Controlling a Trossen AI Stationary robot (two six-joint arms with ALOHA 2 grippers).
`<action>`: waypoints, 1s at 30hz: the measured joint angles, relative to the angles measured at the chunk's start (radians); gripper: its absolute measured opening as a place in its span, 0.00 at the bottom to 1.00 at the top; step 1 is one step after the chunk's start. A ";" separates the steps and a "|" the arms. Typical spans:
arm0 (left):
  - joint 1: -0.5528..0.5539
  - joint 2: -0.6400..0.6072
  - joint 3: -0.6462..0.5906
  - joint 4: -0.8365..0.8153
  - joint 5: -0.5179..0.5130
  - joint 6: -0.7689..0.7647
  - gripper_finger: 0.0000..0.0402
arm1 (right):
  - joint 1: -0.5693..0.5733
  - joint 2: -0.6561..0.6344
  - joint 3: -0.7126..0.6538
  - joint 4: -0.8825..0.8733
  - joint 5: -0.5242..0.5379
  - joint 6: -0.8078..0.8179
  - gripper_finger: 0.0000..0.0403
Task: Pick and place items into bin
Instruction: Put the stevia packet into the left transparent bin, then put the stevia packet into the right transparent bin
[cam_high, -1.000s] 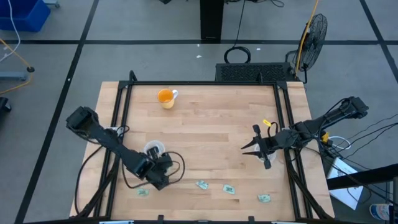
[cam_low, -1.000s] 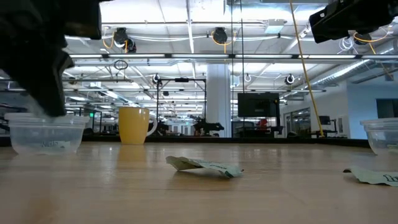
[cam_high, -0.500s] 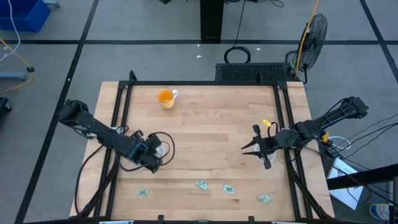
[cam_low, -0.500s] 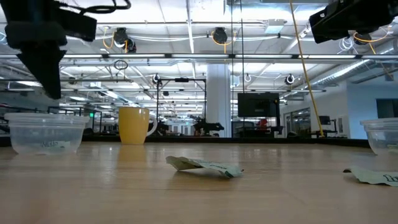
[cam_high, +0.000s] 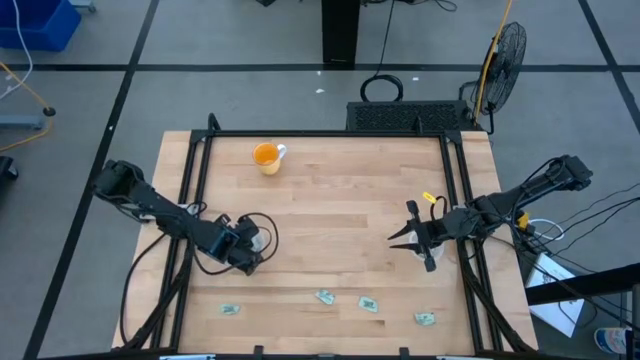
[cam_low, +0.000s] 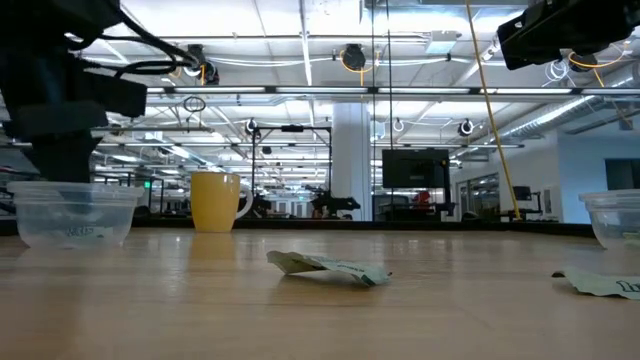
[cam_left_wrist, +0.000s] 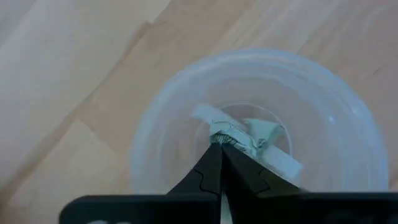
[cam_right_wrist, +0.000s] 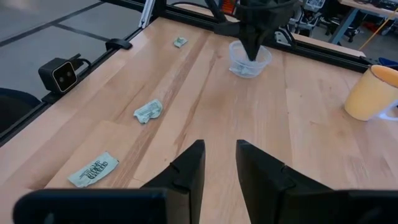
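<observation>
Because the left tool (cam_left_wrist: 221, 155) reaches down into the round clear plastic cup (cam_left_wrist: 261, 130) on the left side of the pale wooden tabletop (cam_high: 340, 200), the release ahead seems to need only that its fingers part. Its two dark fingertips are pinched together on a small crumpled green-and-white wrapped packet (cam_left_wrist: 233, 137), held just inside the cup's mouth. At least one more packet (cam_left_wrist: 264, 134) lies on the cup's floor directly beneath. From above, the left arm reaches in from the left edge, bent low, its wrist pointing down at the cup.

Four loose packets lie along the near edge of the tabletop: one at the left (cam_high: 229, 309), two near the middle (cam_high: 325, 297) (cam_high: 367, 303) and one toward the right (cam_high: 425, 319). The first is nearer the left arm, the last nearer the right.

Over the right side, the right tool (cam_high: 410, 236) waits raised, fingers spread apart and holding nothing. An orange mug (cam_high: 266, 156) stands well apart at the far side.
</observation>
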 joint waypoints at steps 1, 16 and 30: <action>0.004 0.000 -0.008 0.014 0.003 0.000 0.05 | 0.000 0.000 0.000 0.000 0.000 0.000 0.21; 0.020 0.000 -0.019 0.037 0.001 0.061 0.20 | 0.000 0.000 0.000 0.000 0.000 0.000 0.21; 0.020 0.000 0.142 -0.045 0.021 0.236 0.18 | 0.000 0.125 0.000 0.047 0.000 0.041 0.29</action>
